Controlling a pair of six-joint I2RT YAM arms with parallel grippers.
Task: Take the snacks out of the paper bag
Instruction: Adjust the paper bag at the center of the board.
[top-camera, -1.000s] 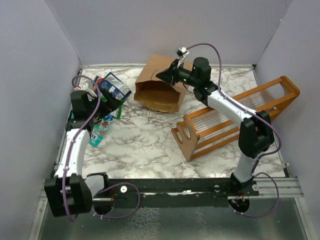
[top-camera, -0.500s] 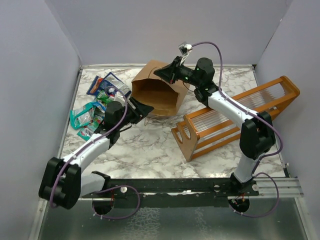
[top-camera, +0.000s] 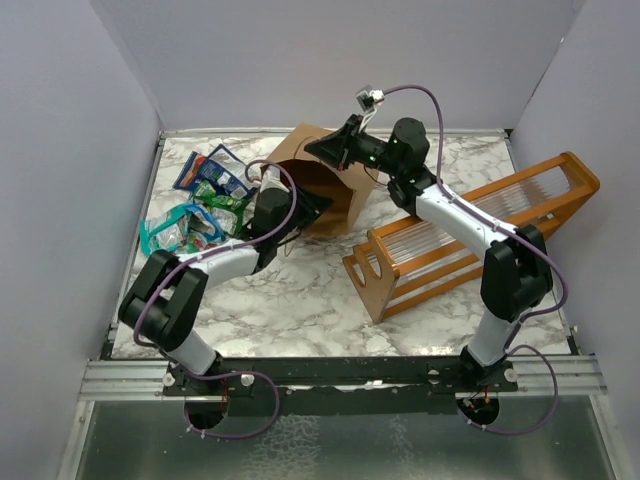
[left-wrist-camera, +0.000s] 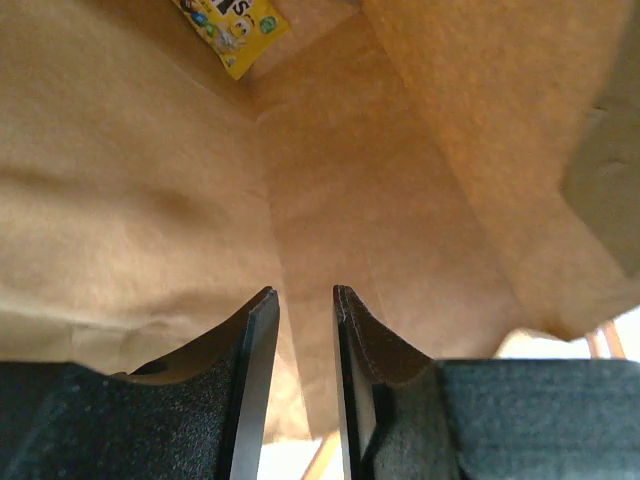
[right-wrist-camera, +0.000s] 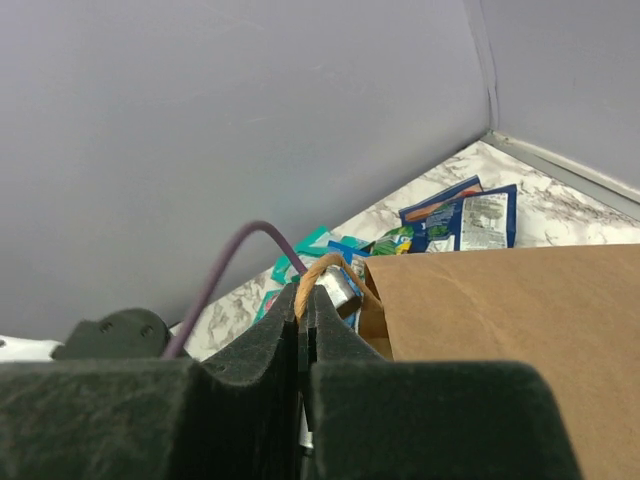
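From above, the left tool (top-camera: 308, 203) reaches into the mouth of the paper bag (top-camera: 350, 190) lying on the desk (top-camera: 300, 290). The right tool (top-camera: 322, 148) grips the bag's handle.

In the left wrist view, the fingers (left-wrist-camera: 258, 380) are narrowly parted and empty. The yellow snack (left-wrist-camera: 232, 22) lies deep ahead, up-left.

In the right wrist view, the tool is pressed together on the handle (right-wrist-camera: 318, 268).

paper bag (left-wrist-camera: 400, 180) — matt creased kraft, snacks (top-camera: 205, 195) — glossy film

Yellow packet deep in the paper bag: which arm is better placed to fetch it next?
Left. The left gripper is inside the paper bag, jaws slightly apart, aimed at the yellow packet at its far end. The right gripper is shut on the bag's handle.
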